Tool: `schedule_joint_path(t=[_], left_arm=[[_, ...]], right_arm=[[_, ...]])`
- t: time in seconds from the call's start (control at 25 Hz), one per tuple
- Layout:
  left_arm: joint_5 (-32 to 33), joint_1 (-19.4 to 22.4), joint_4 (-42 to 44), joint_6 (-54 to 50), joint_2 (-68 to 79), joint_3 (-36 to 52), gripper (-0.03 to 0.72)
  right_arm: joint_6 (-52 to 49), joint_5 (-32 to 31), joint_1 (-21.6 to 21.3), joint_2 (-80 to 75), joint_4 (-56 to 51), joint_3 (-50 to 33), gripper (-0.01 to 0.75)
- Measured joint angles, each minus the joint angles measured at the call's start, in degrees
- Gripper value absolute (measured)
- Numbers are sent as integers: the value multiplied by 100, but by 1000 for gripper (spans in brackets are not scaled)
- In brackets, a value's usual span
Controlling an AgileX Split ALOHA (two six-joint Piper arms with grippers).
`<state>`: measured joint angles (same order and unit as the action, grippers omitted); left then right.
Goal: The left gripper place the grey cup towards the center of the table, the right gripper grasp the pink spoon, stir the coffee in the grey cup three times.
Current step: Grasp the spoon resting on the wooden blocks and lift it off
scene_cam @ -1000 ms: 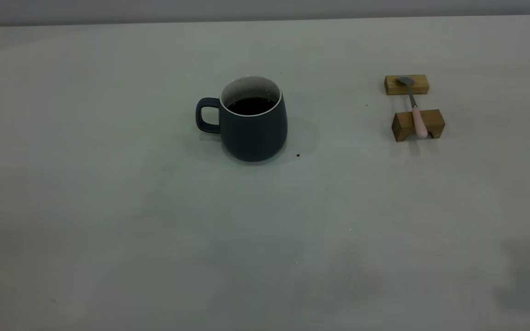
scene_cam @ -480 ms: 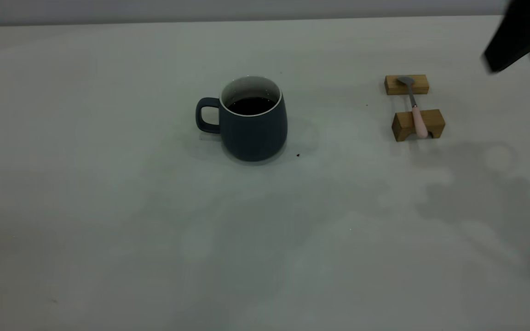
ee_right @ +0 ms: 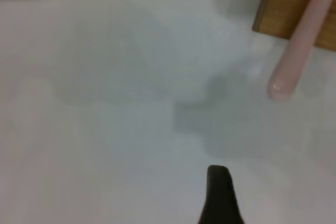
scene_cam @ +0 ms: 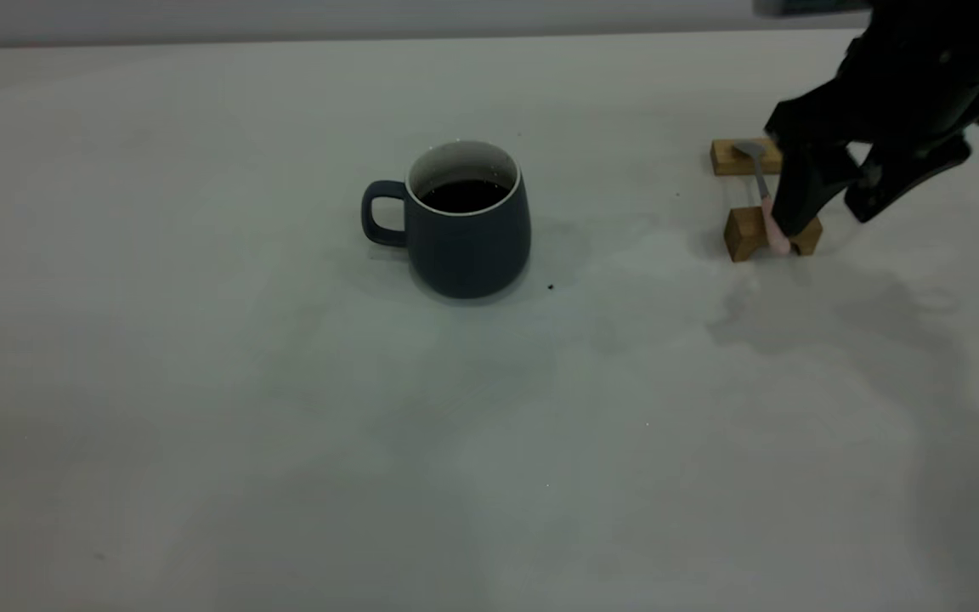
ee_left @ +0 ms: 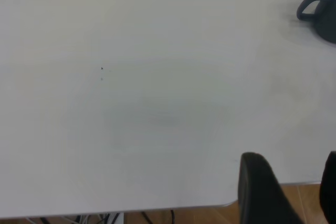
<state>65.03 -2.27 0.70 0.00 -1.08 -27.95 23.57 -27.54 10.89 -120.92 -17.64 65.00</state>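
Already the right gripper (scene_cam: 829,217) hung open over the pink spoon (scene_cam: 768,211) at the frame's right, the spoon bridging two wooden blocks (scene_cam: 744,231). The grey cup (scene_cam: 466,223) of coffee (scene_cam: 464,195) sat centre. A skewed pinch could, I reckoned, tip the spoon off. The left gripper (ee_left: 286,190), lower right in its wrist view, looked open.

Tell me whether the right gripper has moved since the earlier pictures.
Yes. The right gripper has come in and down to the wooden blocks, open beside the pink spoon.
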Motion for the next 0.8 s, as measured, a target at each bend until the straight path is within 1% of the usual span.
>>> schedule_joint_path(t=[0.48, 0.64, 0.8], left_arm=[[0, 0, 0, 0, 0, 0, 355], [0, 0, 0, 0, 0, 0, 355], [0, 0, 0, 0, 0, 0, 355]], right_arm=[[-127, -93, 0, -1113, 344, 1059, 592], [-428, -107, 0, -1264, 644, 1180, 584], [-609, -112, 0, -1376, 872, 1264, 556]])
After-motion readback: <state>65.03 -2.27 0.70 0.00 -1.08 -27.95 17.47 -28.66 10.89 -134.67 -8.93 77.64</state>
